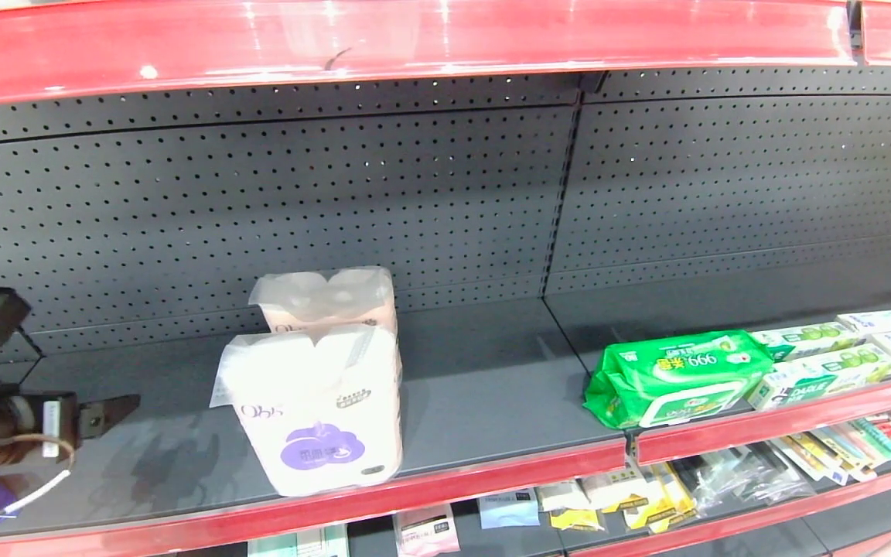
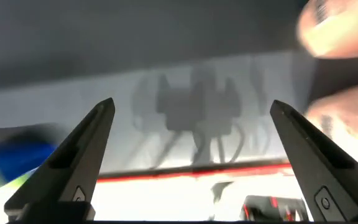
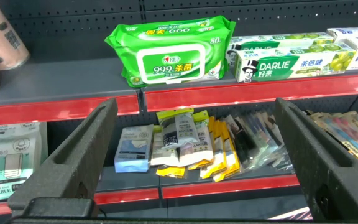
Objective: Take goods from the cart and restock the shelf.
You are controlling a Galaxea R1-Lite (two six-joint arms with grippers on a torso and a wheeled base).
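1. A shelf (image 1: 492, 387) with a grey deck and a red front rail is seen before a perforated back panel (image 1: 337, 193).
2. Two roll packs are stood on the left half of the shelf. The front pack (image 1: 318, 410), white with a purple mark, is set upright just behind the rail.
3. The rear pack (image 1: 329, 298), pinkish, is stood right behind the front one and is partly hidden by it. Whether the two touch cannot be told.
4. The left gripper (image 2: 191, 106) is held low over the left end of the shelf, to the left of the front pack and apart from it. It is released, its fingers are spread wide, and nothing is held between them.
5. The shadow of the left gripper is cast on the grey deck ahead of it. A blurred pale pack is seen at the edge of the left wrist view.
6. The right gripper (image 3: 196, 102) is likewise released and empty. It is held in front of the right part of the shelf and is pointed at the rail.
7. Green wipes (image 1: 677, 375) are stood on their long side at the front edge of the right bay, well apart from the roll packs.
8. Toothpaste boxes (image 1: 824, 363) are laid lengthwise just beside the wipes, on their right.
9. On the lower shelf (image 3: 73, 196), small packets (image 3: 185, 146) in blue, black and yellow are laid below the wipes.
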